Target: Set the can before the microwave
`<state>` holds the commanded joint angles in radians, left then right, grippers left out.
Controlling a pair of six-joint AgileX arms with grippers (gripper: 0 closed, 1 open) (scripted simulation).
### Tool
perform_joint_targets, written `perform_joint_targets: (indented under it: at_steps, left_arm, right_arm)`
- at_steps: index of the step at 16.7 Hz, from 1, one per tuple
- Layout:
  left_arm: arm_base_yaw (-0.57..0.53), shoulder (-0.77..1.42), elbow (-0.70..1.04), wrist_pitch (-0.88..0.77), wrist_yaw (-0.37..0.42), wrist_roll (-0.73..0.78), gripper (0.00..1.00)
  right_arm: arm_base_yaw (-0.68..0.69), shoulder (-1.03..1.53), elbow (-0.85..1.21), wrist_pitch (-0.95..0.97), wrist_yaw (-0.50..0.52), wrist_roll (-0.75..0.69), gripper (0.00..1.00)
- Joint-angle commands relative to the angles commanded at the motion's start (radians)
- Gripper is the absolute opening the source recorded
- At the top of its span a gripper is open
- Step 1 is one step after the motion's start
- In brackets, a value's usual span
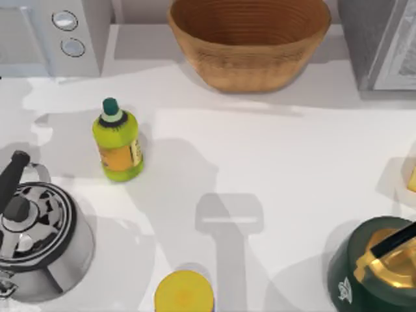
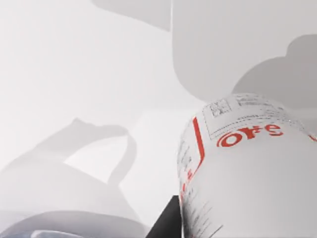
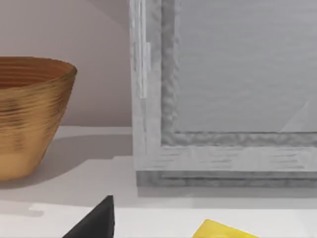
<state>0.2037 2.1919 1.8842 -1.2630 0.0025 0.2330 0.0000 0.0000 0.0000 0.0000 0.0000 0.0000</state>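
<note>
Close against the left wrist camera sits one can (image 2: 247, 168), white with red lettering, a dark finger (image 2: 166, 223) beside it; whether the left gripper clasps it I cannot tell. Along the table's (image 1: 273, 156) near edge stand one yellow-topped cylinder (image 1: 184, 292) and two kettles, silver (image 1: 36, 234) at left, dark green (image 1: 377, 266) at right. Farther back stands one green bottle (image 1: 118, 144). Farthest lie one microwave (image 1: 49, 36) at back left, one woven basket (image 1: 250, 42), and one darker grey box (image 1: 380, 42) at back right. The right wrist view shows another dark finger (image 3: 96, 220); its spread is unclear.

Red lettering, partly readable as "ore", is printed on the can (image 2: 247, 168). The fine print beside it is too small to be read.
</note>
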Motion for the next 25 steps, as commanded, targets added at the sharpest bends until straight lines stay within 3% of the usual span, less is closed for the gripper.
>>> perform_joint_targets:
  at_steps: [7,17,25]
  left_arm:
    - [0.0,0.0,0.0,0.0,0.0,0.0,0.98]
    - [-0.001,0.001,0.004,-0.004,0.001,0.0,1.0]
    - [-0.002,0.002,0.162,-0.16,0.0,-0.001,1.0]
  right_arm:
    - [0.0,0.0,0.0,0.0,0.0,0.0,1.0]
    - [0.0,0.0,0.0,0.0,0.0,0.0,1.0]
    - [0.0,0.0,0.0,0.0,0.0,0.0,1.0]
